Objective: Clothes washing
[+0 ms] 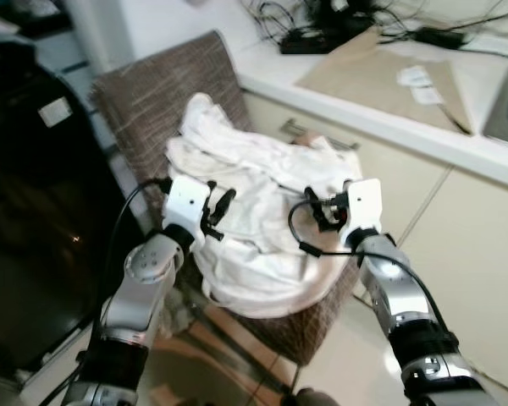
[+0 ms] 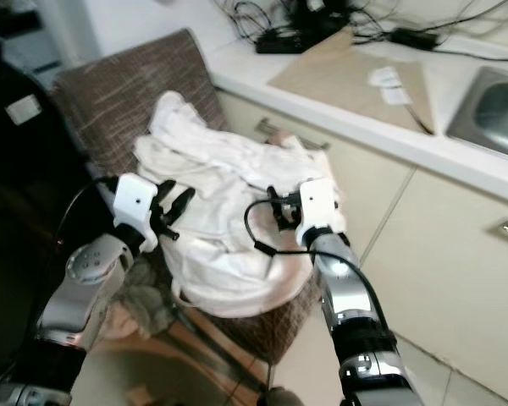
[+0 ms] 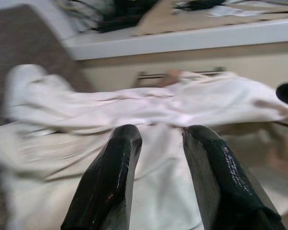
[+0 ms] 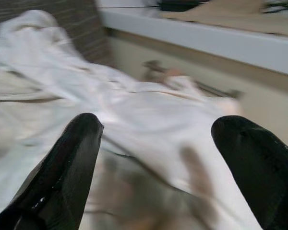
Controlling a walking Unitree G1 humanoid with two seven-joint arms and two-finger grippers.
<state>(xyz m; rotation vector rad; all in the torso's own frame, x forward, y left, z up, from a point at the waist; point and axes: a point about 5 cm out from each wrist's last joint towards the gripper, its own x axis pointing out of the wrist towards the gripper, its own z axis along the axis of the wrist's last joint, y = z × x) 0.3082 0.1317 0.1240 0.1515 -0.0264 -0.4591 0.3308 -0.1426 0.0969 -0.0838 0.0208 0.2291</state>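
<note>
Kitchen corner: a pale worktop (image 1: pixel 356 106) runs from 12 to 3 o'clock, carrying cables, a brown board and, at its far end, a steel sink (image 2: pixel 491 106). Cream cupboard doors stand below it. A brown woven chair (image 1: pixel 165 89) stands at centre, its back toward 11 o'clock; a dark appliance (image 1: pixel 34 245) lies at 9 o'clock.

The task's thing, a heap of white clothes (image 1: pixel 254 220), lies piled on the chair seat and partly up its back, long axis running from 11 to 5 o'clock, and stops short of the seat's front edge.

Left tool (image 1: pixel 220 210) is at the heap's 9 o'clock flank, its fingers (image 3: pixel 110 182) slightly spread with cloth just beyond the tips, nothing pinched. Right tool (image 1: pixel 322 211) is at the 3 o'clock flank, fingers (image 4: pixel 62 172) spread wide over the cloth, likewise gripping nothing.

Key relation: the heap lies between the two tools, each pointing inward at it. Both arms are about equally near, so a two-sided gather seems the likely next step; loose folds could slip off the front edge.
</note>
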